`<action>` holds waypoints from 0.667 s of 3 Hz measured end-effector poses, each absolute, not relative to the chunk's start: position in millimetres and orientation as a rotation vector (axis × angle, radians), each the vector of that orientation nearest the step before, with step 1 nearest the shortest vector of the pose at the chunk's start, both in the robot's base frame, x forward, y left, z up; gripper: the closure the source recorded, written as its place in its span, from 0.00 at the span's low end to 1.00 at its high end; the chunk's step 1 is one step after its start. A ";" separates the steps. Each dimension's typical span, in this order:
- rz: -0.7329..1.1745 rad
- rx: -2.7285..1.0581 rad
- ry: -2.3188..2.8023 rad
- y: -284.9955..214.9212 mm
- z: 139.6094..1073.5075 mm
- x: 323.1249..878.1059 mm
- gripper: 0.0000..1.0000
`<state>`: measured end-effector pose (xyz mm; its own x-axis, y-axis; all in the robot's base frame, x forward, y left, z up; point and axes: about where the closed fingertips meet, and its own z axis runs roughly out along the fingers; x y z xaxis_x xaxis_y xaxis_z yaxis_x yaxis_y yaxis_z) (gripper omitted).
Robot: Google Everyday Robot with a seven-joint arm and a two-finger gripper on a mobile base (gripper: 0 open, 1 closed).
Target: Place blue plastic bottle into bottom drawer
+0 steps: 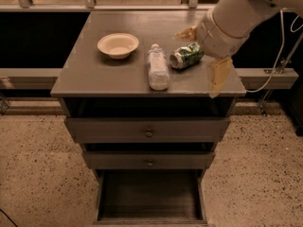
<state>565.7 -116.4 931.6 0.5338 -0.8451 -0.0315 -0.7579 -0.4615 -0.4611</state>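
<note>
The blue plastic bottle (157,70) lies left of gripper (198,60)

Glossy plastic bottle (157,70); matt wooden cabinet (94,72); gripper (203,55) above its right edge

No legible text anywhere, pincer (196,60) over cabinet top (94,74), right side

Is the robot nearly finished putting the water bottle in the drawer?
Not yet. Done: the bottom grey drawer stands open. In hand: nothing; the robot's hand hovers open over the right side of the grey cabinet top, by the crushed green can. Left: grasping the clear bluish plastic bottle, lying on its side there, and lowering it into the drawer.
</note>
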 end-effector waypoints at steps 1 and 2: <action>-0.317 -2.403 1.154 -95.7 937.1 596.4 0.00; -0.312 -2.454 1.015 -78.4 931.3 622.1 0.00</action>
<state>622.1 -78.4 931.3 0.7017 -0.7118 0.0319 -0.6064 -0.6202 -0.4976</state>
